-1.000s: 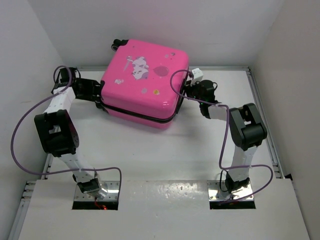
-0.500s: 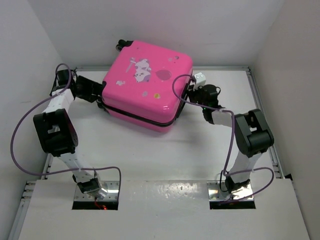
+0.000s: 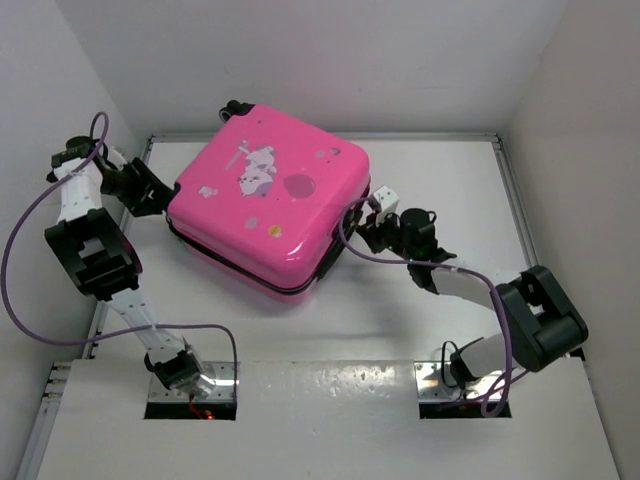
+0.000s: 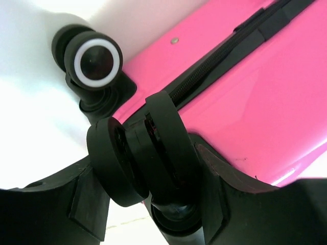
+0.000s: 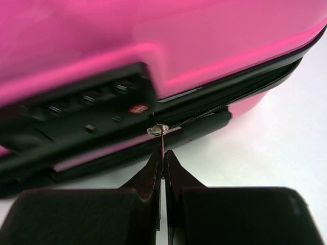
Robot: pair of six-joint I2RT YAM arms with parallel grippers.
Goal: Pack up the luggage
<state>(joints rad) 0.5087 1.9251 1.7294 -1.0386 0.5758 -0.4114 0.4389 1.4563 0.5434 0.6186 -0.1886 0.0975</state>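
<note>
The luggage lies flat and closed on the white table, lid up, with its white cartoon print showing. Its zip seam runs round the sides. My left gripper is at the case's near-left corner, shut on a black twin wheel; a second wheel shows beyond it against the pink shell. My right gripper is at the case's right side. In the right wrist view it is shut on the thin red zipper pull, below the silver slider and the black lock panel.
White walls box the table in on the left, back and right. Metal rails run along the table's side edges. Purple cables loop off both arms. Bare tabletop lies right of the case.
The luggage has slid and turned toward the left and the near side. The left arm swung out to the left with the wheel; the right arm pulled nearer, holding the zipper pull.
</note>
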